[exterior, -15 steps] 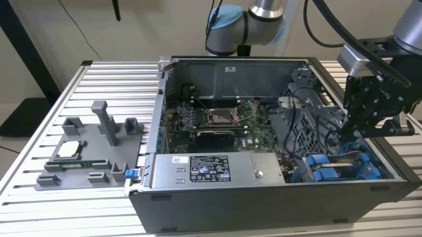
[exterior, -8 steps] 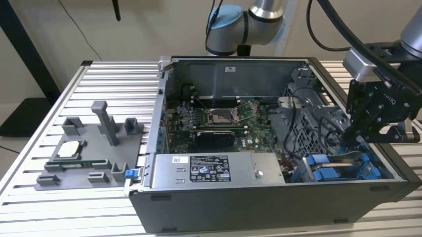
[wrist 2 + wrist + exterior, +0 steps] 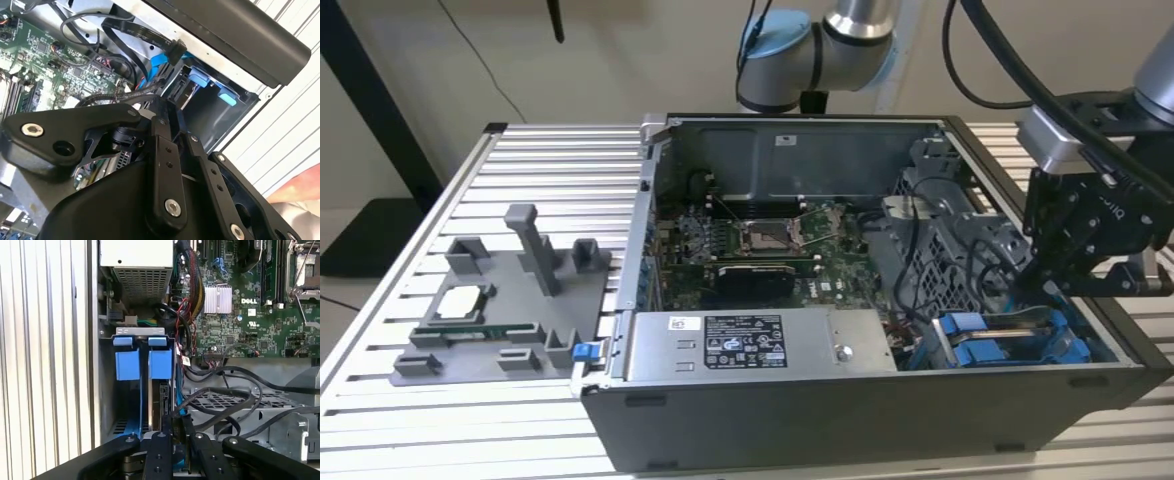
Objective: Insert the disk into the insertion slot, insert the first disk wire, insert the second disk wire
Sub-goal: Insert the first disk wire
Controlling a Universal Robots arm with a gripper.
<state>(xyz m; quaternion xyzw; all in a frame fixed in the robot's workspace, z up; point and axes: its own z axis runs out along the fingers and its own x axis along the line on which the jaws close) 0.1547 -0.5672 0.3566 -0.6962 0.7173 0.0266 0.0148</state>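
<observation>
**Wire in the jaws, disk down in its bay**

On the exterior view I had the gripper (image 3: 1074,275) hanging over the corner of the open computer case (image 3: 854,420) on that view's right, right above the blue carriers. The first wrist view gave me the better look. The disk (image 3: 162,395) stood edge-on inside the insertion slot (image 3: 106,390), its blue carrier tabs up at the mouth of the bay. I judged that part of the job done.

The jaws were drawn close together with something dark pinched between them. I read that as the end of a disk wire (image 3: 176,426), its black lead looping away over the perforated cage (image 3: 225,401). I could not say whether it was the first wire or the second. The plug looked near the disk's exposed edge, but I could not tell whether it was touching.

As I saw it, wire insertion was the step in hand, and it wanted care:

- Squareness came first. The plug had to line up flat with the disk's port, not canted.
- The push had to run straight along the port's axis and gently, because a tilted plug would jam or bend.
- The loose cables (image 3: 220,412) beside the gripper were a snag risk, so the lead needed slack and a free path.
- I wanted the first wrist view watched throughout, since the motherboard (image 3: 250,315) sat just beside the bay.
</observation>
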